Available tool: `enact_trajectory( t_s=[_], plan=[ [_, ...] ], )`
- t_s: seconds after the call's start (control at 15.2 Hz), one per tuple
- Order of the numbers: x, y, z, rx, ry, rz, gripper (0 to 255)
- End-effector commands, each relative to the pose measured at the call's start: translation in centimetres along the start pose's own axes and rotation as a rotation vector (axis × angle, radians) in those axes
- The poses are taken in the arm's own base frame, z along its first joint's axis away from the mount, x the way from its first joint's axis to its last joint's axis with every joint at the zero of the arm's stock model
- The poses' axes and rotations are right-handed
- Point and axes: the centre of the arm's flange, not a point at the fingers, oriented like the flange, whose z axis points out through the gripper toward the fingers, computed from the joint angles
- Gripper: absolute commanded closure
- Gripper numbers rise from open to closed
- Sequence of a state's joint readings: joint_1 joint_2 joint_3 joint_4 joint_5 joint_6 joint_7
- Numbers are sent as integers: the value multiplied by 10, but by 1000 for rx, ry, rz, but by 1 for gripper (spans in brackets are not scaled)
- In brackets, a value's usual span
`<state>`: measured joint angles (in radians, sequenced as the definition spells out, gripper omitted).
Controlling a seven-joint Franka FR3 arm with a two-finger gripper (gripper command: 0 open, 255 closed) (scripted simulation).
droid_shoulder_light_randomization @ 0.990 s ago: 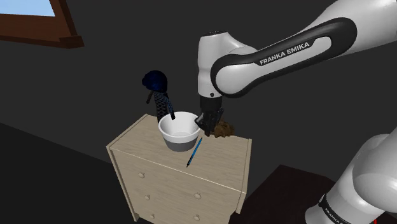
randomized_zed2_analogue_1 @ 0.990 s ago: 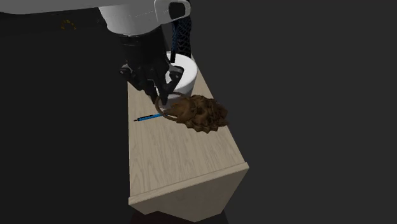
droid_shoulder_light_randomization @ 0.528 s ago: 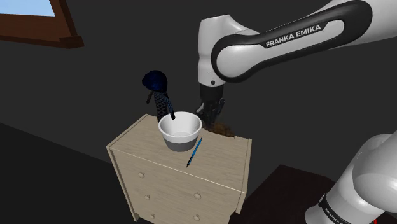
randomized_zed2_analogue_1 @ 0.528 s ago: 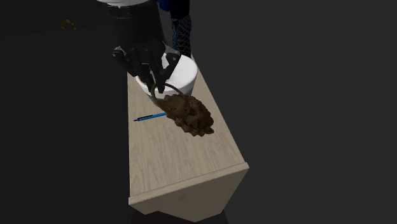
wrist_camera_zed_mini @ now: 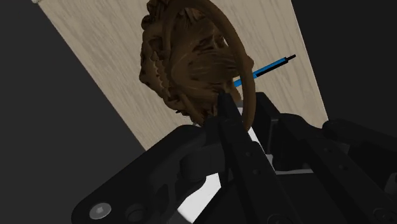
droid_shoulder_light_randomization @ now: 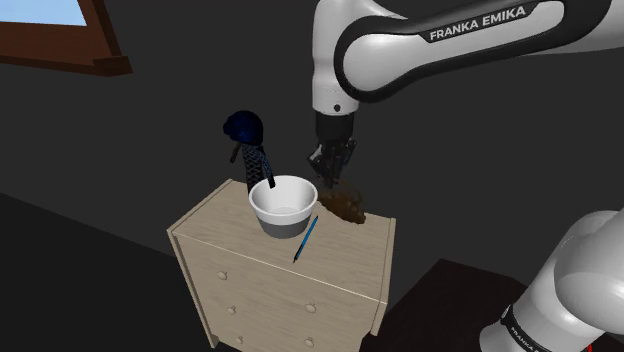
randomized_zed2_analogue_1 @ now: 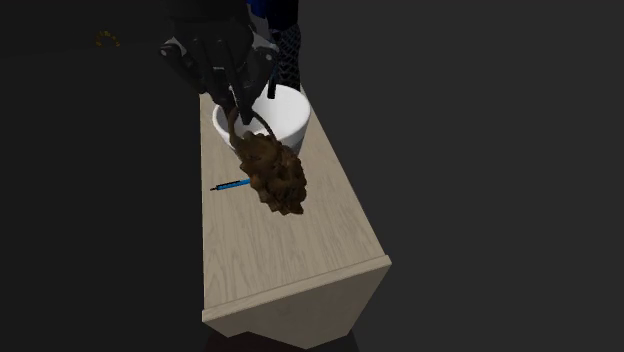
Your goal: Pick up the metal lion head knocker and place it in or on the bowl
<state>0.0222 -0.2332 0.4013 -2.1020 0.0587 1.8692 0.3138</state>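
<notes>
The brown lion-head knocker [randomized_zed2_analogue_1: 272, 178] hangs by its ring from the black gripper [randomized_zed2_analogue_1: 240, 112], whose fingers pinch that ring. It is over the pale wooden dresser's top [droid_shoulder_light_randomization: 345, 262], just beside the white, grey-based bowl [droid_shoulder_light_randomization: 284, 202]. A thin blue pen [droid_shoulder_light_randomization: 306, 239] lies beside the bowl, and a dark blue bottle-like object [droid_shoulder_light_randomization: 248, 140] stands behind it near a back corner.
</notes>
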Motion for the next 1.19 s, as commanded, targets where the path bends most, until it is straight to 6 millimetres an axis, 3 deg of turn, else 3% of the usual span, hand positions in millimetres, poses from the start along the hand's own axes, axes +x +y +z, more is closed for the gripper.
enact_trajectory(
  t_s=[0.0,0.86,1.12],
  plan=[
    [1,0,-7,1,2,-1,255],
    [126,-116,-24,1,2,-1,255],
    [126,-117,-3,1,2,-1,255]
  ],
)
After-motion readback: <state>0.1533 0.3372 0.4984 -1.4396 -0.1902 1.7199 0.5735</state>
